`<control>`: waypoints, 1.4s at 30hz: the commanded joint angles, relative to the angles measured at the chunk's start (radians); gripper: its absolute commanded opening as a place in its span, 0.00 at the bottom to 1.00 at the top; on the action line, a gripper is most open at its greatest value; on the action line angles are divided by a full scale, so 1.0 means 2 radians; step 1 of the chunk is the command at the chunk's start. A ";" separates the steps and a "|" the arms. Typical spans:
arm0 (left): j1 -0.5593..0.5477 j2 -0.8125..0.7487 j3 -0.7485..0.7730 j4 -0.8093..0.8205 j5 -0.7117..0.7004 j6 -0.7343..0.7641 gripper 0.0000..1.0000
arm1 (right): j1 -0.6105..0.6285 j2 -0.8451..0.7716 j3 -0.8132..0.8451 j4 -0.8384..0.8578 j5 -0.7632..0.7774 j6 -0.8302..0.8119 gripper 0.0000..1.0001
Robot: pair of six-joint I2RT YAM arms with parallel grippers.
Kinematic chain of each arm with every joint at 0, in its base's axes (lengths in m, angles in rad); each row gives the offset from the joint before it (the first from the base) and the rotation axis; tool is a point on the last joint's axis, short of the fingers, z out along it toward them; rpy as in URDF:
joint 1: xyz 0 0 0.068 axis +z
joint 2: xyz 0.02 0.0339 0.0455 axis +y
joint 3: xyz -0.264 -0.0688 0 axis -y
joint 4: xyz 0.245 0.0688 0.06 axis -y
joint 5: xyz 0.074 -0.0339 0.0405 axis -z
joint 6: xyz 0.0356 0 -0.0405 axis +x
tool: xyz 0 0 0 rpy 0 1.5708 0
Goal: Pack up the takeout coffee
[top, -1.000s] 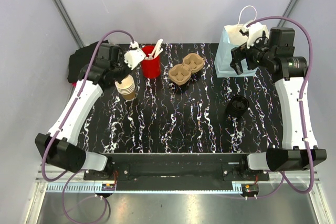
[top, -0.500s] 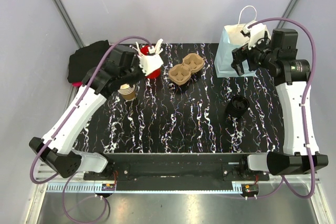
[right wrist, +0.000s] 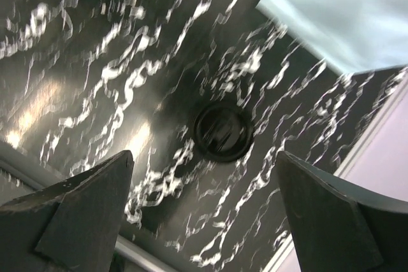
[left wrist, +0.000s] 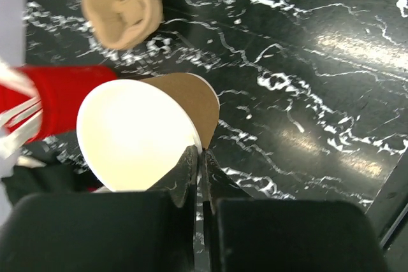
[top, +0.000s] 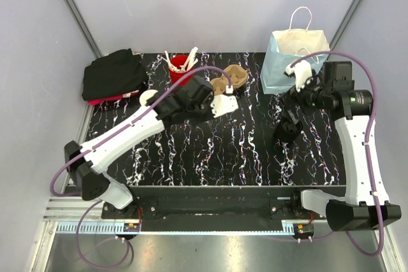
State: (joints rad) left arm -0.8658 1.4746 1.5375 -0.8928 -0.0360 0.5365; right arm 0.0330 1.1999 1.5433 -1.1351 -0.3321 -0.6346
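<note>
Cup nipped at rim by closed left pincer.

The white-shelled left arm and matching right arm carry black joint housings, black bases and looping purple cables; the fingers are matte black.

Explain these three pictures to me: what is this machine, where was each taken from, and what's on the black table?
It is two robot arms bolted to a table. The wide picture comes from a fixed camera above and behind them; the other two from a camera on each wrist. The left gripper is shut on the rim of a paper cup. The right gripper hangs open and empty above a black round object. On it are a red cup of utensils, a pulp cup carrier, a pale blue bag and a black cloth.
</note>
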 commanded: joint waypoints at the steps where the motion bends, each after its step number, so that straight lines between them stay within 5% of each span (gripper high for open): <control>1: -0.013 0.030 -0.012 0.065 0.016 -0.017 0.00 | 0.003 -0.029 -0.057 -0.024 0.023 -0.040 0.96; 15: -0.048 0.122 -0.006 0.107 0.030 -0.026 0.00 | 0.004 -0.061 -0.215 0.028 0.047 -0.073 0.89; 33: -0.053 0.152 -0.059 0.163 0.009 -0.044 0.00 | 0.004 -0.058 -0.265 0.095 0.062 -0.064 0.79; 42: -0.053 0.157 -0.055 0.166 0.009 -0.046 0.12 | 0.004 -0.055 -0.275 0.107 0.046 -0.063 0.67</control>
State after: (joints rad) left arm -0.9695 1.7916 1.4162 -0.6140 -0.0086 0.4587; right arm 0.0345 1.0912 1.0035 -0.9585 -0.2218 -0.7624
